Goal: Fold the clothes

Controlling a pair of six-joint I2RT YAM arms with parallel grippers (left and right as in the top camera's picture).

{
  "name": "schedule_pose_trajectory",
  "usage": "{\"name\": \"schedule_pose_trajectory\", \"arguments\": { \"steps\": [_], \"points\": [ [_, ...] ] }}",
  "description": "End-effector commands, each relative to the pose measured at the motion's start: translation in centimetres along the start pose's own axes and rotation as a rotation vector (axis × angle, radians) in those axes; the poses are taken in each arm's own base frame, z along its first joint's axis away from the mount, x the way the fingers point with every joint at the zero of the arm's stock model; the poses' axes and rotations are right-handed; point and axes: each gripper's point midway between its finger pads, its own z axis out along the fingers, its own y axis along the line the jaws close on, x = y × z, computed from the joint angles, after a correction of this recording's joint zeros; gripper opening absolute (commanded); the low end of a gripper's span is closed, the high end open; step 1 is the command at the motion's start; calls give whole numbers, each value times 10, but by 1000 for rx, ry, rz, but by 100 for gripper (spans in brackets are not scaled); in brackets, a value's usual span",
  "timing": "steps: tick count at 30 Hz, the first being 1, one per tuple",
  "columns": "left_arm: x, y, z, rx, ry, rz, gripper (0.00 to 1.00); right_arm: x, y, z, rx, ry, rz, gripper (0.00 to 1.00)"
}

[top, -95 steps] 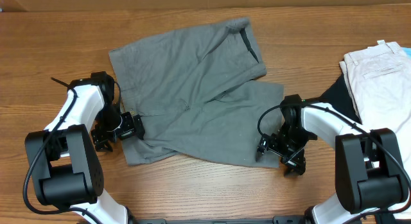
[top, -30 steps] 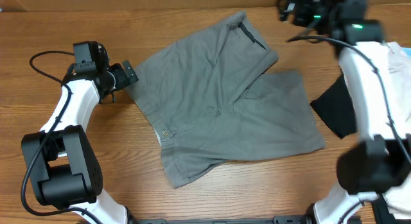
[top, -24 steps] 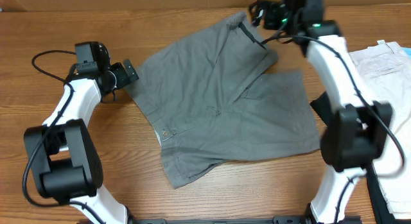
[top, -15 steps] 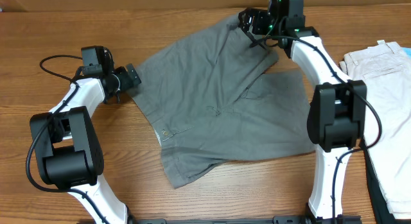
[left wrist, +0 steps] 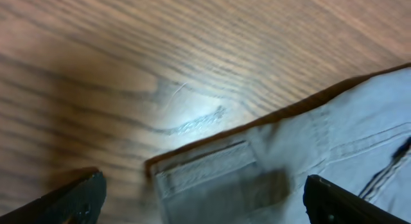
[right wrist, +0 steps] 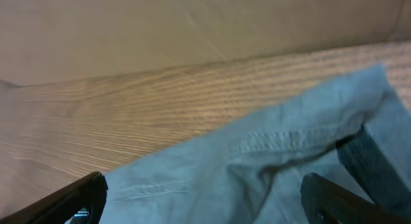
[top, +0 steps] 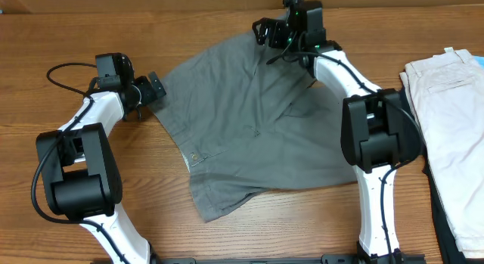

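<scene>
The clothes, grey shorts [top: 257, 128], lie spread flat in the middle of the wooden table, waistband with its button [top: 197, 156] toward the front left. My left gripper [top: 153, 88] hovers open at the shorts' upper left corner. In the left wrist view that waistband corner [left wrist: 212, 176] lies between the spread fingertips [left wrist: 77, 197] of the left gripper [left wrist: 205, 208]. My right gripper [top: 265, 31] stands open over the far leg hem. Seen from the right wrist, the stitched hem [right wrist: 276, 144] lies under the right gripper [right wrist: 205, 208]. Neither gripper holds anything.
Cream-white shorts [top: 446, 105] lie at the right edge, with a strip of black garment [top: 429, 181] beside them. A cardboard wall [top: 151, 1] runs along the back. Bare wood [top: 60, 37] shows to the left and in front.
My right arm has swung back and slightly left, from the shorts' near right side to their far leg hem. The left gripper has also moved back. Both stayed open.
</scene>
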Motion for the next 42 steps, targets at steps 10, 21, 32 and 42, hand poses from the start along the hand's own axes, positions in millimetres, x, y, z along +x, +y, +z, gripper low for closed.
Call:
{"name": "schedule_pose_trajectory", "arguments": {
  "steps": [10, 21, 32, 42],
  "points": [
    [13, -39, 14, 102, 28, 58, 100, -8, -26, 18, 54, -72, 67, 100],
    [22, -54, 16, 112, 40, 109, 100, -6, -41, 33, 108, -84, 90, 89],
    [23, -55, 16, 113, 41, 116, 100, -13, -35, 34, 104, -121, 100, 83],
    [23, -55, 16, 113, 41, 116, 100, -14, -16, 39, 77, -148, 84, 83]
  ]
}}
